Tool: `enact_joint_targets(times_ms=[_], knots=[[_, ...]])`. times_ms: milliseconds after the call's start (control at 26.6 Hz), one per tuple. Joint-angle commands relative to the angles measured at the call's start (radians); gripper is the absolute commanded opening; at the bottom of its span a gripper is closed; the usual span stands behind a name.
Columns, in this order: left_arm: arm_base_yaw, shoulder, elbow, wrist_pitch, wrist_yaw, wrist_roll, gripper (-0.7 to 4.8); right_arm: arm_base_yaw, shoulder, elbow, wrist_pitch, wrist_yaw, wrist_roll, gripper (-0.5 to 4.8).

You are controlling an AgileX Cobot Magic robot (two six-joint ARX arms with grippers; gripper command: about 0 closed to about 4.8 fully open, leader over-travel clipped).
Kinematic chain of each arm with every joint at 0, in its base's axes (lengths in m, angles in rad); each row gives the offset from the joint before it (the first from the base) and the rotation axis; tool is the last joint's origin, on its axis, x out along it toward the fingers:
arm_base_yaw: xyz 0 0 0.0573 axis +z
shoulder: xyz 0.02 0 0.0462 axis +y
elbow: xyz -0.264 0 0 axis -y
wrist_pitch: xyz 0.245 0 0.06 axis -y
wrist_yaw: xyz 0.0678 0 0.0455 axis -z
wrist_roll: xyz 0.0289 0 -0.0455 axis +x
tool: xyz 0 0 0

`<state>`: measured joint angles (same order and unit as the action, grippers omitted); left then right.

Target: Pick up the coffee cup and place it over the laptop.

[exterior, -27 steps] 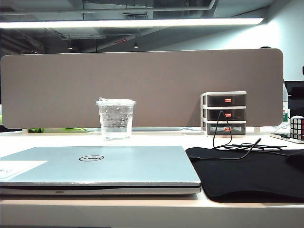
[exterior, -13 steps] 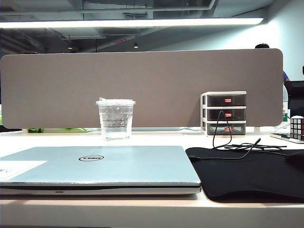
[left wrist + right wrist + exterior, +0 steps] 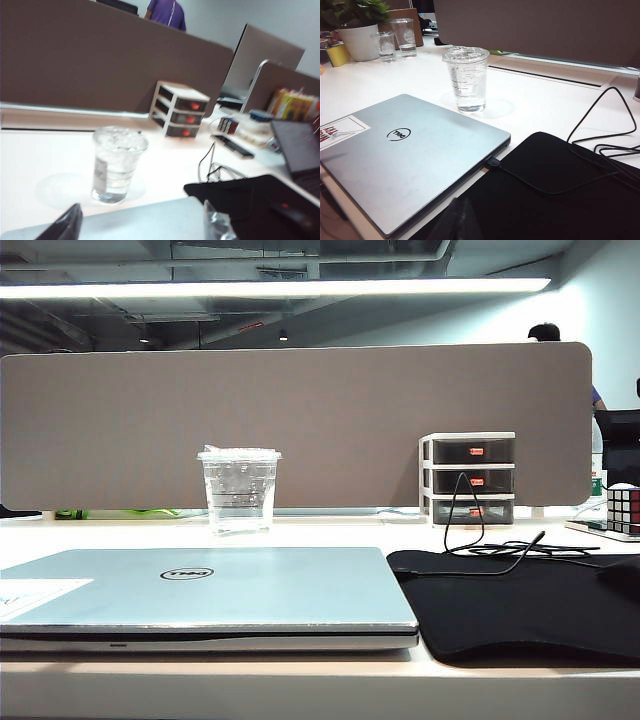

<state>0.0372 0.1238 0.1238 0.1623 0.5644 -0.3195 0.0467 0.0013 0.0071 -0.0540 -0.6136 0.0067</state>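
— Where's the cup?

— The cup (image 3: 239, 490) stands upright on the table (image 3: 330, 532), lid on, about half full of clear liquid. It's just behind the laptop (image 3: 200, 585), apart from its rear edge. The laptop is shut and lies flat at the front, logo up, nothing but a sticker on the lid

— And the left gripper?

— My left wrist camera shows the left gripper (image 3: 142, 227) high above the table, short of the laptop's rear edge, facing the cup. One dark fingertip and one clear one sit wide apart with nothing between them, and neither touches the cup

— The right one?

— From the right gripper (image 3: 462, 222) I only get a faint sliver of one finger, over the mat (image 3: 520, 605) close by the laptop's corner. Its jaws are together

— What else is around?

— The black mat lies right of the laptop, touching its side. A cable (image 3: 470, 530) runs across it, and a drawer unit (image 3: 470, 478) stands by the partition behind, well right of the cup
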Motion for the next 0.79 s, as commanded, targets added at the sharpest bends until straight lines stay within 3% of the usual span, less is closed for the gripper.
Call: enact_joint_targets(times_ms=[38,151,339,414,489,678,791], knots=[[0.001,0.117,0.029,0.106,0.000,0.061,3.50,0.001,-0.002,-0.006,0.013,-0.018,0.002,-0.06],[0.001,0.320,0.078,0.274,0.001,0.061,3.50,0.001,-0.002,-0.006,0.013,-0.018,0.002,-0.06],[0.001,0.590,0.154,0.417,0.076,0.069,3.55,0.001,-0.002,-0.006,0.013,-0.018,0.002,-0.06],[0.001,0.747,0.195,0.539,0.131,0.058,4.04,0.001,-0.002,-0.006,0.013,-0.018,0.002,-0.06],[0.001,0.861,0.216,0.655,0.161,0.035,4.07,0.001,-0.002,-0.006,0.013,-0.018,0.002,-0.06],[0.001,0.956,0.224,0.734,0.150,0.040,4.08,0.001,-0.002,-0.006,0.013,-0.018,0.002,-0.06],[0.001,0.987,0.224,0.736,0.128,0.100,4.09,0.001,-0.002,-0.006,0.013,-0.018,0.006,-0.06]])
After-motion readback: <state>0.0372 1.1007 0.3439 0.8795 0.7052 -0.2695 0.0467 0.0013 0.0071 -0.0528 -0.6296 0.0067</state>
